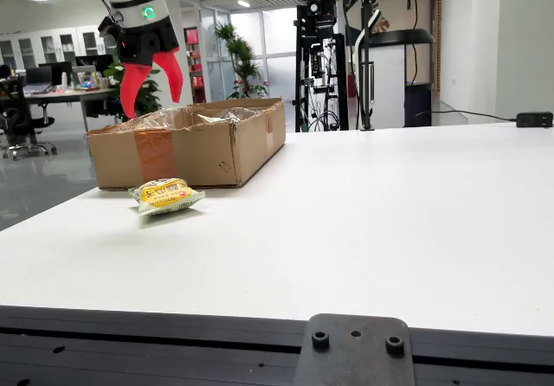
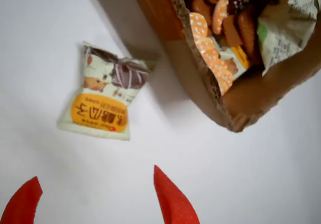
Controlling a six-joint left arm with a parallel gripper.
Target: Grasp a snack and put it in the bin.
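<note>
Nearest you in the side view is a dark bracket (image 1: 353, 350) bolted to the desk (image 1: 389, 221) edge. At upper left your end effector (image 1: 149, 79) hangs above the cardboard bin (image 1: 186, 142), red fingers (image 1: 132, 86) pointing down and spread wide, holding nothing. The snack (image 1: 166, 196) lies on the desk just before the bin. In the view riding on the end effector, the bin is cut off, its contents blurred.

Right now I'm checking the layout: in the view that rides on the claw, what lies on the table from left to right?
Snack packet → corner of the cardboard box, which has snack packs inside.
</note>
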